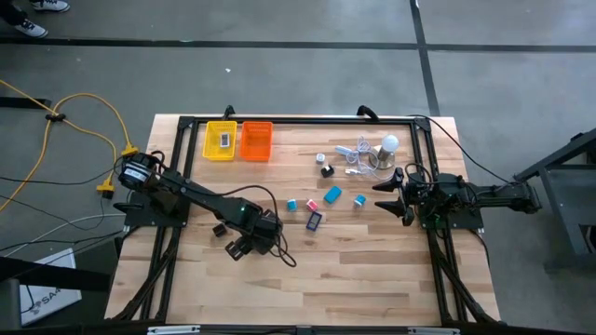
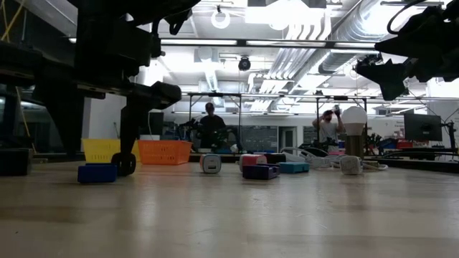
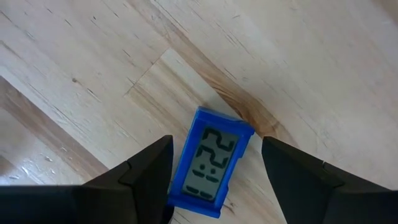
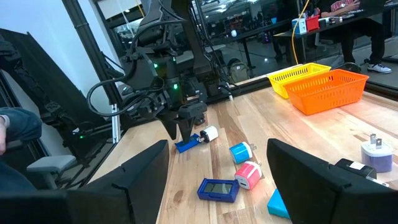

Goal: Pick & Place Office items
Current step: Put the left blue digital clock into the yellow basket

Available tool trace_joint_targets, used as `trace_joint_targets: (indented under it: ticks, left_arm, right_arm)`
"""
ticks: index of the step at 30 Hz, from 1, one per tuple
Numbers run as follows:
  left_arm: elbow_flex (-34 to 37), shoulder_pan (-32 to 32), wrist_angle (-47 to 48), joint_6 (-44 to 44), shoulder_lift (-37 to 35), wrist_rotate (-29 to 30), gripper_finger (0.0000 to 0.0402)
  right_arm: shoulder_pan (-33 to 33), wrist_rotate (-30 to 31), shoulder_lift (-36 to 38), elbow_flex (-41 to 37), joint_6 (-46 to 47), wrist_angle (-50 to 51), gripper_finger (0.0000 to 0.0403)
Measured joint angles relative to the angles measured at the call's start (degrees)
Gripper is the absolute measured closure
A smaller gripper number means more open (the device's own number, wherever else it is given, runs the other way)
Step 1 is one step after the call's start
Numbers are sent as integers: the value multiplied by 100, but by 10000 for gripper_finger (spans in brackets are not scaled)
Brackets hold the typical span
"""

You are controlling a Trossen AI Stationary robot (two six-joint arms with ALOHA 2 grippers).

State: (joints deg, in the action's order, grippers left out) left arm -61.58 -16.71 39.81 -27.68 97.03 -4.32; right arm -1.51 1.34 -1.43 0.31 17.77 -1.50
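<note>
Two grippers share the wooden table [image 1: 372,270], and only the left one is down at work: the left gripper [image 3: 214,180] hangs low over the near-left boards with its dark fingers [image 3: 140,177] spread wide, and a small blue clock [image 3: 211,163] with a grey digit display lies flat on the wood in the gap between them, touched by neither finger — the right wrist view shows that same gripper poised right over the blue piece beside a small white item [image 4: 209,134]. Further toward the middle lie the other office items, loosely grouped: a dark-blue clock-like piece [image 1: 314,221], a light-blue piece [image 1: 291,205], a pink-red piece [image 1: 312,202] and two more blue blocks [image 1: 332,194], near one another but apart. Level with these on the right, the right gripper [image 1: 395,197] hovers with its fingers parted, holding nothing. Beyond it sit a round white bulb [image 1: 389,144] and a tangle of white cable [image 1: 357,154]. Farthest back, a yellow basket [image 1: 221,140] and an orange basket [image 1: 256,140] stand side by side, touching.
</note>
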Motion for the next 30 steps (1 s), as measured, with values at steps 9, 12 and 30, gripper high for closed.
trace_joint_targets:
  ticks: [9,12,30]
  left_arm:
    - [4,-2,-46,7,33,9,162]
    - [4,-2,-56,7,33,21,162]
    - [12,-146,-82,26,230,169,162]
  right_arm:
    - [1,-1,-2,-1,-1,0,144]
    - [0,0,-2,-1,-1,0,144]
    - [1,1,0,-1,0,-17,144]
